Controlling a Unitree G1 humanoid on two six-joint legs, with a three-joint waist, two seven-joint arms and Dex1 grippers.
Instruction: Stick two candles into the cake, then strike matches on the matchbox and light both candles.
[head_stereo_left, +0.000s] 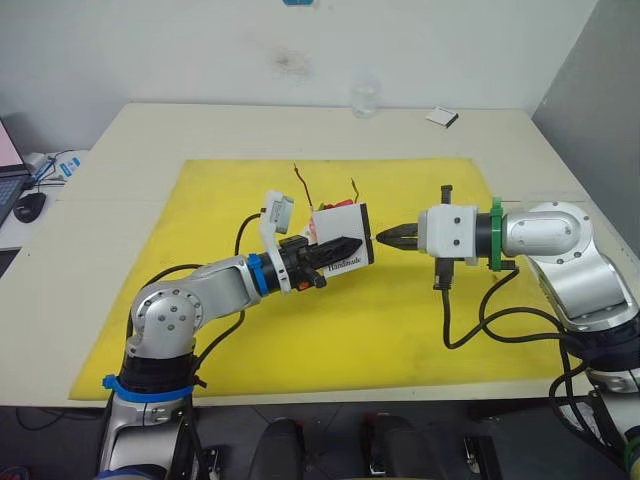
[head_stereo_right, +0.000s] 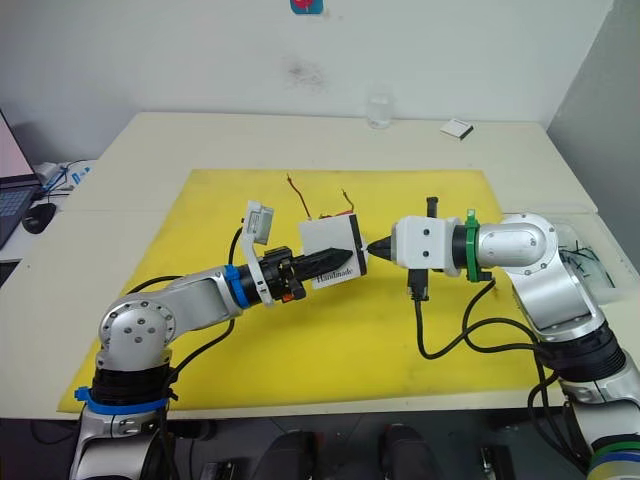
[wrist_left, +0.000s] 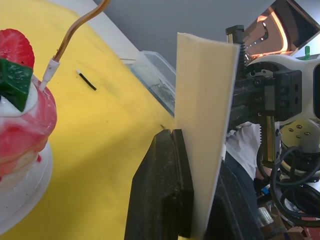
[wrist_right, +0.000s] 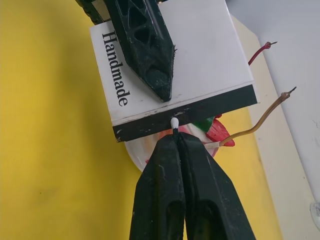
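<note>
My left gripper (head_stereo_left: 335, 247) is shut on the white "Handmade" matchbox (head_stereo_left: 340, 235), held upright above the yellow mat with its dark striking strip (wrist_right: 185, 117) facing right. My right gripper (head_stereo_left: 385, 237) is shut on a match (wrist_right: 174, 122) whose white head touches that strip. Just behind the box stands the pink cake (wrist_left: 20, 115) on its white plate (wrist_left: 25, 190). Two thin wavy candles (head_stereo_left: 301, 183) (head_stereo_left: 353, 187) rise from the cake, with no flame showing on either.
A loose match (wrist_left: 86, 80) lies on the yellow mat (head_stereo_left: 400, 330). A clear glass (head_stereo_left: 364, 98) and a small box (head_stereo_left: 442, 117) sit at the table's far edge. A clear plastic container (head_stereo_right: 585, 255) is at the right, a mouse (head_stereo_left: 30, 205) at the left.
</note>
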